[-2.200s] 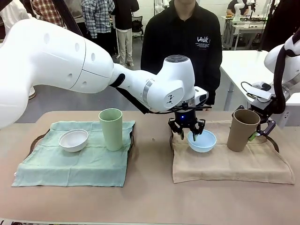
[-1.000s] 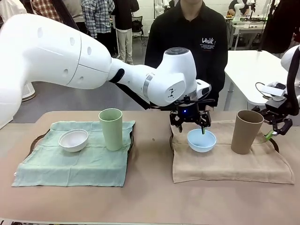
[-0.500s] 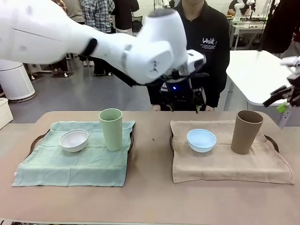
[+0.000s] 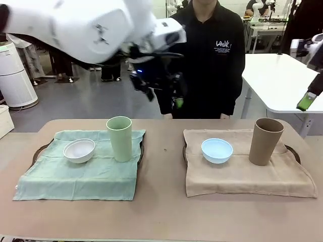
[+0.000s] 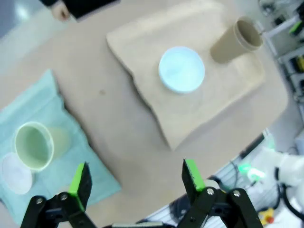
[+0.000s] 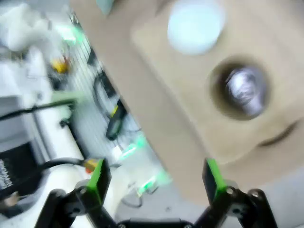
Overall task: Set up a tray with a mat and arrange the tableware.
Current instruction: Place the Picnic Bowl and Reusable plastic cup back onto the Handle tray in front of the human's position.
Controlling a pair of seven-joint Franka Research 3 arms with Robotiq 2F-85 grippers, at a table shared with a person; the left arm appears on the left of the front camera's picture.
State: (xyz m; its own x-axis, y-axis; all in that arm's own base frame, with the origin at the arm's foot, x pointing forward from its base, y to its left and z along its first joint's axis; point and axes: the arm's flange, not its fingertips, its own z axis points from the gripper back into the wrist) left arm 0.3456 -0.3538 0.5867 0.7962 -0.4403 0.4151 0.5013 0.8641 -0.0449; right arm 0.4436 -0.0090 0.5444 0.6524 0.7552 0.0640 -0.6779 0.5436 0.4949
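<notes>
The table (image 4: 161, 212) is holding two trays. The left tray (image 4: 36, 154) is lying under a green mat (image 4: 75, 179), and the right tray (image 4: 294, 153) is lying under a tan mat (image 4: 242, 176).

The left arm (image 4: 65, 25) is hanging high over the far side of the table, in front of a person (image 4: 209, 55) in black. Its gripper (image 4: 162, 96) is blurry in the front view. In the left wrist view, the left gripper (image 5: 137, 178) is showing its fingers (image 5: 192, 175) spread wide apart, with nothing between them. It is touching nothing. The table things are lying well below it.

The right gripper (image 6: 156, 178) is also standing wide open and holding nothing in its own wrist view. In the front view, one green pad (image 4: 306, 101) is peeking in at the far right, high above the table.

The green cup (image 4: 119, 138) is standing upright on the green mat. The white bowl (image 4: 78, 150) is sitting just beside it, on its left.

The brown cup (image 4: 263, 141) is standing upright on the tan mat, on the right side. The blue bowl (image 4: 217, 150) is sitting to its left on the same mat, apart from the cup. In the right wrist view, the brown cup (image 6: 240, 90) and the blue bowl (image 6: 195, 26) are lying far below the open fingers.
</notes>
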